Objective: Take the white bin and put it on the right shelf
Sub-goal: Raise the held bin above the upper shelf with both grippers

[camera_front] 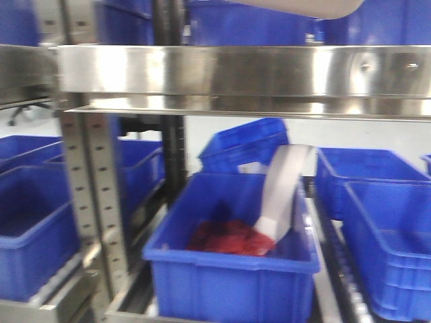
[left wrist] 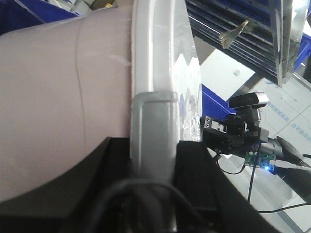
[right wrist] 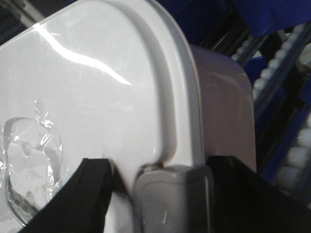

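Currently we hold the white bin point(camera_front: 296, 7) aloft just above the front rail point(camera_front: 236, 70) of the right shelf point(camera_front: 87, 168), toward its right end. Our left gripper point(left wrist: 153, 167) and right gripper point(right wrist: 163, 191) each sit clamped on an end of it, long axis running between them along the rail; neither arm nearer.

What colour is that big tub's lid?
Glossy white. Lid of the white bin shows best in the right wrist view.
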Robot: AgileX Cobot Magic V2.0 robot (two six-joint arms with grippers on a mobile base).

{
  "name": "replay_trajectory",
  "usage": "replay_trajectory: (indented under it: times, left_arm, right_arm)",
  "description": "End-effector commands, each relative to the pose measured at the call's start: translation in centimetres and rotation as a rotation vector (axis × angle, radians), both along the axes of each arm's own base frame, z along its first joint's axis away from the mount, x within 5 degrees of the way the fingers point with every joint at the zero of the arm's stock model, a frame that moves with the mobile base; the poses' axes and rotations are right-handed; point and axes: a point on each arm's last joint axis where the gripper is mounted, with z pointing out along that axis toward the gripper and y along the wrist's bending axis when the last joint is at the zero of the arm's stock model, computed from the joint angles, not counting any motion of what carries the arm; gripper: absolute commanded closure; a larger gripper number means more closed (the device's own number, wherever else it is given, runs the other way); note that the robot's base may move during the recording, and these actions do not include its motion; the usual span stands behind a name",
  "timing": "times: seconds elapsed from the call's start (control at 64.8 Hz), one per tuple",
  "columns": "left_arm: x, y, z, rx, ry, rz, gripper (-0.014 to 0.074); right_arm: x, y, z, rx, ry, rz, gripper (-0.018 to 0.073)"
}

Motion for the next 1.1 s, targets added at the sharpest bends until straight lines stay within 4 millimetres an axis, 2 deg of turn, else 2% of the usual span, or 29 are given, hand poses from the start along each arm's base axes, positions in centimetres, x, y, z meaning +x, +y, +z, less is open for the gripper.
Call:
replay_trajectory:
  times: [0.0,1.081]
  left_arm:
    - [-4.53,-1.99,2.74,-0.068,-0.091,-0.317,0.0713]
    - [-4.53,-1.99,2.74,-0.068,-0.091,-0.317,0.0713]
  right_arm:
    - [-2.91,2.57,3.56,0.122,-0.114,0.213,0.0504]
    - [-2.91,2.57,3.56,0.122,-0.114,0.212,0.0504]
